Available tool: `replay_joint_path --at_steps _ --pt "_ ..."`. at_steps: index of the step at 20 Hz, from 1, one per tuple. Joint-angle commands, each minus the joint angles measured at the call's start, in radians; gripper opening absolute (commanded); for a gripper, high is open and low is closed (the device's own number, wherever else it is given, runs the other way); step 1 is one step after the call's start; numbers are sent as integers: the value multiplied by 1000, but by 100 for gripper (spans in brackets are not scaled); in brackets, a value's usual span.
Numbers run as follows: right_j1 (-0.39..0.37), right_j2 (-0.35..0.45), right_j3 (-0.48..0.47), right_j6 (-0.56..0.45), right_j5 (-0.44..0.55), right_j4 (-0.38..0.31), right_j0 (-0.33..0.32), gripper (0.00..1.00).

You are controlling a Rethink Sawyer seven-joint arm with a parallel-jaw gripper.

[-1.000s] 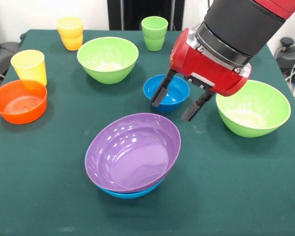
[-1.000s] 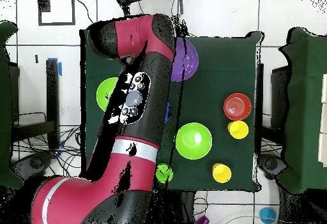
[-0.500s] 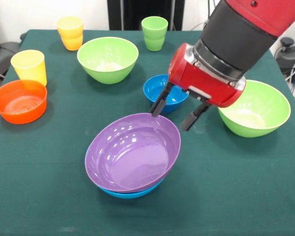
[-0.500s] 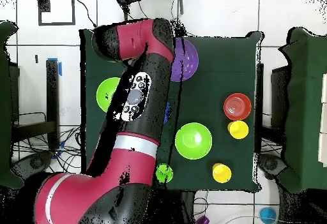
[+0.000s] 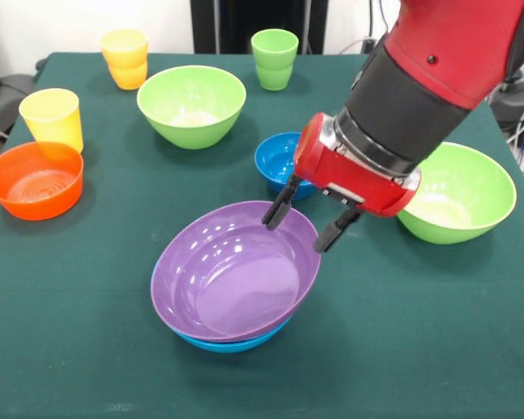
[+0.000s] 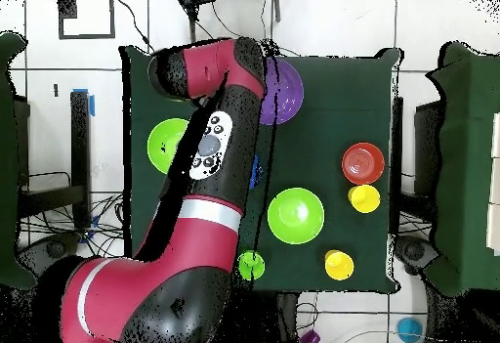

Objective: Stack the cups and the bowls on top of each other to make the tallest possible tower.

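My hand [image 5: 302, 225] hangs over the far rim of the wide purple bowl [image 5: 236, 271], fingers [image 5: 278, 208] spread apart and holding nothing. One tip sits inside the rim line and the other outside, so I read this as lining up a pinch on the thin wall. That makes sense, since a bowl this broad can only be taken by its edge.

The purple bowl sits nested in the large blue bowl [image 5: 231, 343], tilted a bit toward the camera, with only a blue sliver showing under it. That pair is the tower so far: two pieces, low and wide, a sensible base. It is near the tabletop [image 5: 87, 349] front centre.

Everything else is loose:
- The small blue bowl [image 5: 284, 161] is just behind the hand.
- One large green bowl [image 5: 191, 106] is farther back.
- The other green bowl [image 5: 458, 192] is partly hidden by the arm.
- The small orange bowl [image 5: 35, 180] is at the left edge, with the yellow cup [image 5: 51, 117] just behind it.
- The orange-yellow cup [image 5: 125, 58] and light green cup [image 5: 274, 58] are at the far edge.

All pieces are glossy, smooth, round plastic with highlights on the curves, so probably slippery under a rim pinch. The tabletop is matte green cloth. From overhead, the arm covers the hand, and the purple bowl [image 6: 286, 93] peeks out beside it.
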Motion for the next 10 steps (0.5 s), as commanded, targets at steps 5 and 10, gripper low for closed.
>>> replay_joint_path --at_steps 5,10 --pt "40 113 -31 21 14 8 -14 100" --pt "-5 134 4 13 30 30 1 100"
